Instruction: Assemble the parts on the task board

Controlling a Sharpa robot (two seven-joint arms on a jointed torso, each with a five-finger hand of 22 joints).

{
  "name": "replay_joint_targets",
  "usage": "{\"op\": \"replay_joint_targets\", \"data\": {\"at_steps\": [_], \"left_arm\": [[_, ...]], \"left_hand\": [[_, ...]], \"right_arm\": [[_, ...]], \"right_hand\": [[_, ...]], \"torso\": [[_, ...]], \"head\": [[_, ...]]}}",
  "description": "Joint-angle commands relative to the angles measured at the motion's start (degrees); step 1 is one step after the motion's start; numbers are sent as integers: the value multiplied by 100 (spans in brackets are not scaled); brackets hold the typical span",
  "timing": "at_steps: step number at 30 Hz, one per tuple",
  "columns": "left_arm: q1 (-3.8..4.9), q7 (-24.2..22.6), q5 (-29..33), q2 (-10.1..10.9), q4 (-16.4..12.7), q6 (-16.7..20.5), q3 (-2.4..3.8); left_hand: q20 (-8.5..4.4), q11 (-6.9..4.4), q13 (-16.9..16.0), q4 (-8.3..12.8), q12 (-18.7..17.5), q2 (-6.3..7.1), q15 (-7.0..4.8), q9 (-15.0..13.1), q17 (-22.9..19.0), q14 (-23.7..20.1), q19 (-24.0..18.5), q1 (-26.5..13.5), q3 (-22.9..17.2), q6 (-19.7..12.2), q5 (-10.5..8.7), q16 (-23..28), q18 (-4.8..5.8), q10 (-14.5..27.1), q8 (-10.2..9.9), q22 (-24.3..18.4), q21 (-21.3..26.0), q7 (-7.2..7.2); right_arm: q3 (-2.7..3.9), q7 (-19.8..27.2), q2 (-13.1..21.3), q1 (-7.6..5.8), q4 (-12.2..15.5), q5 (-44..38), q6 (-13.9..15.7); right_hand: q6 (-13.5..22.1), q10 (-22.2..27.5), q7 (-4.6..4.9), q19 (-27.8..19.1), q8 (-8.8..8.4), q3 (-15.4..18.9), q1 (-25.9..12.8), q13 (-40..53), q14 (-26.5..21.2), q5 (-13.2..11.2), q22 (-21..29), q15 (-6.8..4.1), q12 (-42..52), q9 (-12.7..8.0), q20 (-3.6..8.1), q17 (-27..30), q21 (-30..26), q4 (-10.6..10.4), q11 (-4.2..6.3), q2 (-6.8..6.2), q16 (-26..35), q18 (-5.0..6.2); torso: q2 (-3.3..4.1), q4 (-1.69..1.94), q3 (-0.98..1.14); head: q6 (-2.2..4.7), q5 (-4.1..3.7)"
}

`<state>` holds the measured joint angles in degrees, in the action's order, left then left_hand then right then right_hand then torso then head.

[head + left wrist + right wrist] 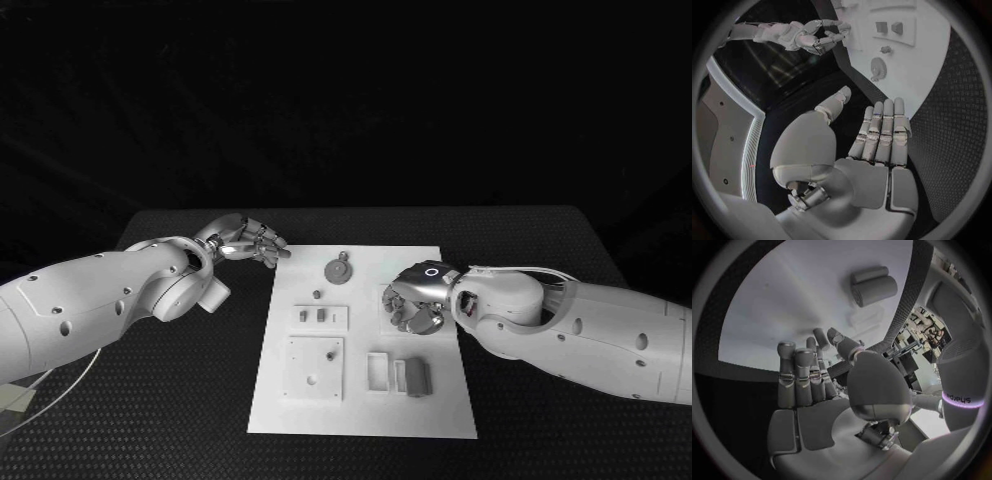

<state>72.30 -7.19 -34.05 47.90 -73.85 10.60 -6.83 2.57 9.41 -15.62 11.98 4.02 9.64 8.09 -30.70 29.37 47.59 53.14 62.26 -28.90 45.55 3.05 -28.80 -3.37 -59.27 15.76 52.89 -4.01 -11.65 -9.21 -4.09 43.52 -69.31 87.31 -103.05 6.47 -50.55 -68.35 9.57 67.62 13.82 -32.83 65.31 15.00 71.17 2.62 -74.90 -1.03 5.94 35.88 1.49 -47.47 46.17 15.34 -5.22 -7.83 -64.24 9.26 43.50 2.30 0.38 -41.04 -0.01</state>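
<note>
Nearest to my head camera is the near end of the flat white rectangular task board [361, 410], lying on the black textured desk [173, 400]. On that end, just ahead of my right hand's [414, 305] fingertips and a little toward me, stand a small grey block part [417, 375] and a white open frame [378, 371] beside it; both run lengthwise along the board, toward and away from me. My right hand is clearly the nearer one: it hangs over the board's right edge, palm down, fingers curled loosely with nothing in them as far as I can see. In the right wrist view the fingers [798, 377] are bent toward the thumb, holding nothing, with a grey cylindrical part [874, 287] on the white board well beyond them.

My left hand [245, 240] sits off the board's far left corner, over bare desk, fingers extended and together, grasping nothing. From it, a round grey disc part [338, 270] lies close by to its inner side, on the board's far end.

I judge that the next move belongs to the right hand, staying where it is and closing there.
</note>
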Motion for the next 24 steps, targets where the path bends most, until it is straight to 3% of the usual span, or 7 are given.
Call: {"op": "replay_joint_targets", "data": {"at_steps": [1, 9, 18, 24], "left_arm": [[10, -56, 88, -8, -6, -139, 4], [10, -56, 88, -6, 0, -174, 4], [10, -60, 90, -7, 1, -187, 4], [10, -60, 90, -3, 3, -188, 4]], "left_hand": [[18, 26, 8, -16, 2, -25, 33, 3, 10, 21, -11, -31, 32, 20, -21, 29, -112, 4, 23, -8, -3, 18], [16, 26, 15, -5, 0, -25, 33, 5, 19, 19, -16, -16, 34, 14, -21, 39, -113, 9, 23, -11, 0, 17], [20, 30, 20, 1, -3, -22, 36, 8, 27, 14, -21, -13, 40, 7, -21, 48, -110, 14, 21, -14, 2, 14], [20, 31, 22, 0, -4, -23, 36, 9, 29, 14, -22, -14, 41, 5, -21, 51, -110, 15, 21, -15, 2, 13]], "right_arm": [[-4, 54, -28, 5, -5, -107, 15], [-9, 56, -69, 14, -26, -108, 16], [-15, 28, -88, 24, -45, -169, 157], [-15, -23, -96, 31, -42, -298, 266]], "right_hand": [[-50, -32, -7, 31, 38, -2, -3, 8, 6, 11, -98, -46, 29, 3, 2, 8, 21, 22, 26, 48, -23, 574], [-160, -136, -52, 46, 91, -13, -48, 39, 19, 11, -95, -78, 67, 8, 12, 21, 19, 12, 60, 118, -24, 574], [-334, -323, -129, 93, 182, -38, -26, 130, 64, 11, -102, -160, 162, 38, 36, 30, 43, 71, 144, 346, -40, 574], [-584, -550, -241, 177, 313, -59, 23, 247, 154, 11, -123, -259, 287, 96, 69, 14, 113, 117, 246, 599, -98, 574]], "torso": [[0, -1, 1], [1, 2, 3], [0, 0, 1], [0, 1, 3]], "head": [[-1, -1], [-10, 6], [-14, 4], [-14, 5]]}}
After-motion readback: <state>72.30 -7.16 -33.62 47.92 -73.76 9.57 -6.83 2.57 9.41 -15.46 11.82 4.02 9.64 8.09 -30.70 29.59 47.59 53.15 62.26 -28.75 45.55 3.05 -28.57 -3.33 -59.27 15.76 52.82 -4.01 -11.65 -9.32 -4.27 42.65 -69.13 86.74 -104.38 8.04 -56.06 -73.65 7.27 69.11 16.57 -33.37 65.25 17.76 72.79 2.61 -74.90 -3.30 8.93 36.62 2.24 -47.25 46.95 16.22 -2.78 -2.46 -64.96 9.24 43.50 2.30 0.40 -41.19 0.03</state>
